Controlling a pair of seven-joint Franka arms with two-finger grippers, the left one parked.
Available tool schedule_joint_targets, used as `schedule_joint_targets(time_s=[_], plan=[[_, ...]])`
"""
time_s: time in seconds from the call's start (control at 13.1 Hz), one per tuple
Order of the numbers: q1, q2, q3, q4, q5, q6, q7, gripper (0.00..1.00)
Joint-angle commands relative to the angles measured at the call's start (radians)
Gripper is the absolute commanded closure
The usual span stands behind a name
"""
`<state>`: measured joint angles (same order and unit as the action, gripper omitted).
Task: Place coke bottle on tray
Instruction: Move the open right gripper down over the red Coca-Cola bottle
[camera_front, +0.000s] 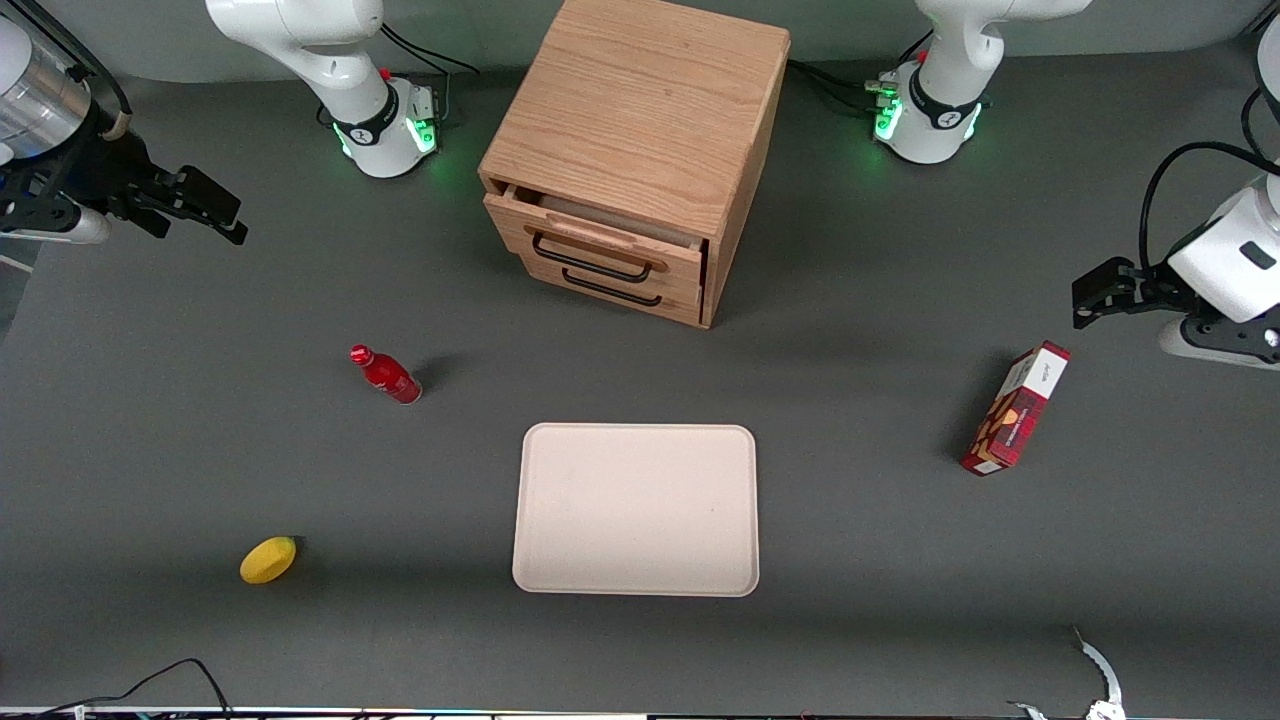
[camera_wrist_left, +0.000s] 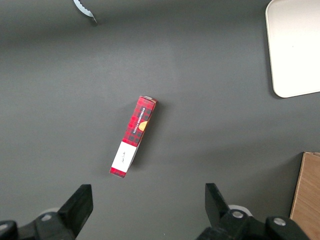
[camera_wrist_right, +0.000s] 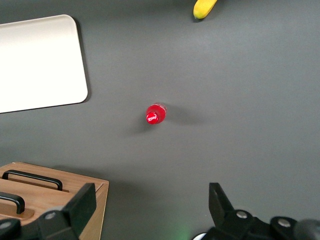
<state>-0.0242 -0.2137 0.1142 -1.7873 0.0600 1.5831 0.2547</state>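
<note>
The coke bottle (camera_front: 386, 374) is small, glossy red with a red cap, and stands upright on the grey table; the right wrist view looks down on its cap (camera_wrist_right: 154, 114). The cream-beige tray (camera_front: 636, 509) lies flat nearer the front camera, with nothing on it; two rounded corners of it (camera_wrist_right: 40, 62) show in the right wrist view. My gripper (camera_front: 215, 208) hangs high at the working arm's end of the table, well away from the bottle. Its black fingers (camera_wrist_right: 82, 205) stand wide apart and hold nothing, so it is open.
A wooden drawer cabinet (camera_front: 640, 150) stands farther from the front camera than the tray, its top drawer slightly open. A yellow lemon (camera_front: 268, 559) lies near the table's front edge. A red-and-white carton box (camera_front: 1015, 408) lies toward the parked arm's end.
</note>
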Motion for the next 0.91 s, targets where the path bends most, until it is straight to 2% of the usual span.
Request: schedule_joint_targets(time_s=[0.0,0.61,0.84], plan=[[0.001,0.011,-0.001,0.023,0.023,-0.040,-0.008,0.00],[0.006,0.019,0.009,0.037,0.015,-0.038,-0.019,0.00],[0.007,0.042,0.010,-0.073,0.014,0.059,-0.020,0.00]])
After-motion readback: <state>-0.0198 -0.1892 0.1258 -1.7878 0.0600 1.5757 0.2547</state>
